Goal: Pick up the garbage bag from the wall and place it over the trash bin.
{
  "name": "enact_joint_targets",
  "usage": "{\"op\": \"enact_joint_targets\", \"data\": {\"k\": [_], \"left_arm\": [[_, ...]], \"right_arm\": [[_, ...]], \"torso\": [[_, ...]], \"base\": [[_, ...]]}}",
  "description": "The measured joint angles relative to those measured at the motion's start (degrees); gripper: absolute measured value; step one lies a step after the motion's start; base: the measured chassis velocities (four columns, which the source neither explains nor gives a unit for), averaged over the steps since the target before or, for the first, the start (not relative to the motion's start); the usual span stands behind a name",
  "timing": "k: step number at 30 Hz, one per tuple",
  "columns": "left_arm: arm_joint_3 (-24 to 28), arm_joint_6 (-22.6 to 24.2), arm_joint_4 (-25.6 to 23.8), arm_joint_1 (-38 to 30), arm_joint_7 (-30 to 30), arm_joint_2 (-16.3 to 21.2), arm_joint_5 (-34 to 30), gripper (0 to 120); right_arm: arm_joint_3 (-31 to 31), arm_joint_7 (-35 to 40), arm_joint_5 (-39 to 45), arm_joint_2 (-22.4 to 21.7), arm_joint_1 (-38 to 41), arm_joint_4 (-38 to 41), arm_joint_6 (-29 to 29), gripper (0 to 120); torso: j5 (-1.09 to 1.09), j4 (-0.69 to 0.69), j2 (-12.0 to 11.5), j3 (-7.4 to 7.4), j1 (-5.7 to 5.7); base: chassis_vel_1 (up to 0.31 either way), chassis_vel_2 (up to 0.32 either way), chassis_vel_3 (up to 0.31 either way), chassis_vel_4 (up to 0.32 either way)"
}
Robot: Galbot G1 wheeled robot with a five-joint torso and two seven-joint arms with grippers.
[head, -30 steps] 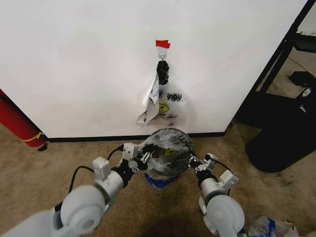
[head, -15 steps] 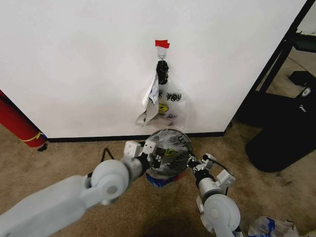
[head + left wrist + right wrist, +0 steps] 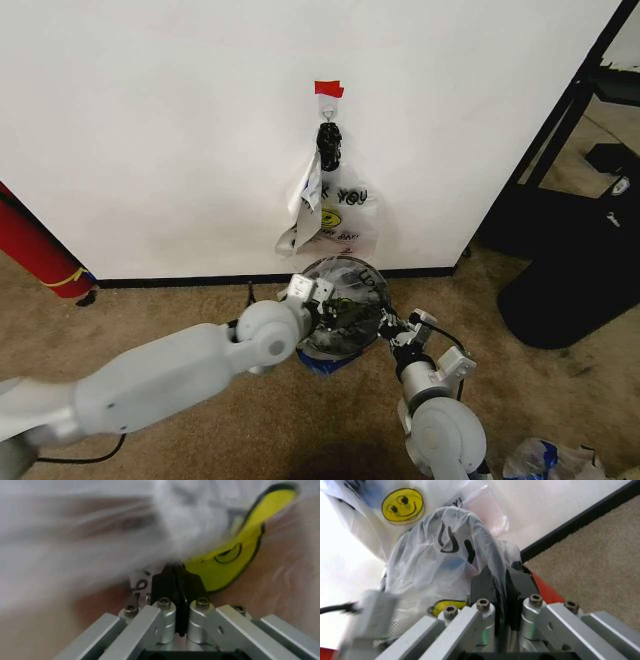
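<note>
The garbage bag (image 3: 345,290), thin see-through plastic with black lettering, is stretched in a dome over the trash bin (image 3: 347,327), whose dark mesh shows faintly through it. The bin stands on the carpet at the foot of the wall (image 3: 150,130). Its base (image 3: 546,589) looks blue in the head view. My left gripper (image 3: 318,303) is in the left of the bin's mouth, shut on bag plastic (image 3: 165,536) beside a yellow smiley print (image 3: 235,551). On the bin's right side my right gripper (image 3: 385,323) is also shut on a fold of the bag (image 3: 455,555).
A second smiley bag (image 3: 340,215) hangs from a hook (image 3: 328,103) under red tape (image 3: 328,89). A red cylinder (image 3: 35,245) leans at the left. A big black rounded object (image 3: 575,280) and a black frame (image 3: 570,110) stand right. A crumpled bag (image 3: 545,460) lies near right.
My left arm has swung forward and across, carrying its gripper rightward and down into the bin's mouth. The right gripper has barely moved.
</note>
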Motion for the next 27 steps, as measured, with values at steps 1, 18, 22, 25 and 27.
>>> {"op": "enact_joint_targets", "data": {"k": [1,18,22,25,27], "left_arm": [[1.87,0.17,3.26,-1.34,-0.29,-2.5,-0.36,0],[6.52,0.59,16.5,-3.51,-0.47,-10.96,0.47,0],[6.85,0.56,18.86,-2.99,-0.2,-11.77,1.53,0],[6.93,0.52,20.94,-2.71,0.1,-12.55,2.31,0],[6.96,0.52,21.68,-2.62,0.22,-12.83,2.48,0]], "right_arm": [[-0.11,-0.05,-0.73,0.05,-0.23,-0.11,0.09,1],[-0.61,-0.22,-0.12,-0.41,-0.62,0.76,-0.33,1],[-0.6,-0.22,0.21,-0.44,-0.73,0.91,-0.65,1],[-0.62,-0.22,0.3,-0.49,-0.74,0.91,-0.81,1],[-0.65,-0.22,0.39,-0.48,-0.74,0.91,-0.88,1]], "torso": [[0.0,-0.02,0.0,0.0,0.0],[0.0,0.0,0.0,0.0,0.0],[0.0,0.0,0.0,0.0,0.0],[0.0,0.0,0.0,0.0,0.0],[0.0,0.0,0.0,0.0,0.0]], "base": [[0.0,0.0,0.0,0.0],[0.0,0.0,0.0,0.0],[0.0,0.0,0.0,0.0],[0.0,0.0,0.0,0.0],[0.0,0.0,0.0,0.0]]}}
